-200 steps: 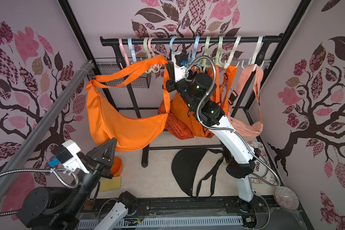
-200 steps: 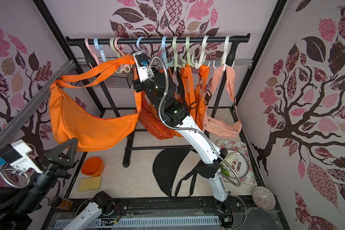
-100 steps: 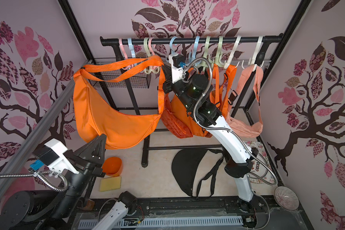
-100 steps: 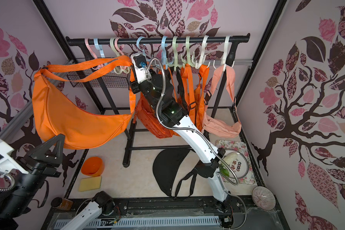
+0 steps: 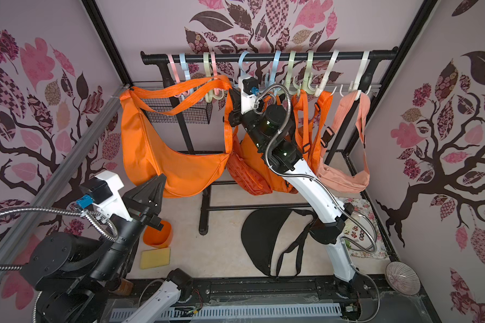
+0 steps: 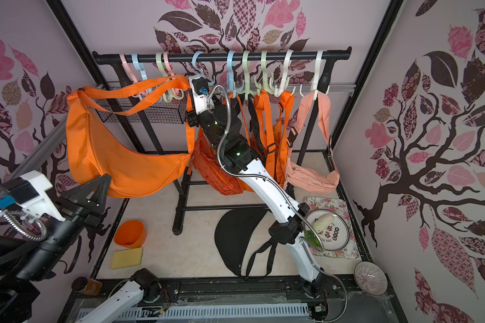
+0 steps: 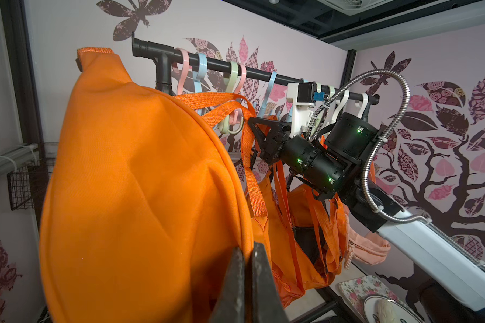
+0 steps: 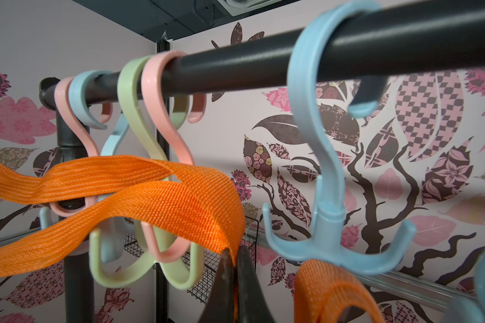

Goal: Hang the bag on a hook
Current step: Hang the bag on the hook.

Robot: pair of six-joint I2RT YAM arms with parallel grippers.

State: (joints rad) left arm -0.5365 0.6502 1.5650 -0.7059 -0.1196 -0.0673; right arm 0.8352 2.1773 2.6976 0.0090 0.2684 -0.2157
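Note:
The orange crescent bag (image 5: 174, 156) (image 6: 118, 156) (image 7: 140, 181) hangs in the air at the rack's left end. My left gripper (image 5: 161, 177) (image 6: 107, 177) (image 7: 245, 249) is shut on its lower seam. My right gripper (image 5: 231, 92) (image 6: 189, 92) (image 8: 234, 250) is shut on the bag's orange strap (image 8: 179, 201) just under the black rail (image 8: 263, 64). The strap runs across the pink hook (image 8: 165, 243) and the green hook (image 8: 107, 276), above their prongs. Whether it rests on a prong is unclear. A blue hook (image 8: 331, 237) hangs empty beside the right gripper.
Other orange bags (image 5: 263, 167) and a peach bag (image 5: 345, 179) hang on hooks further right. A black bag (image 5: 266, 237), an orange cup (image 5: 157, 235) and a yellow sponge (image 5: 154, 257) lie on the floor. A wire basket (image 5: 179, 112) sits behind the strap.
The bag and my left gripper swung left, then came back right and slightly higher. My right gripper stayed at nearly the same place by the rail with the strap.

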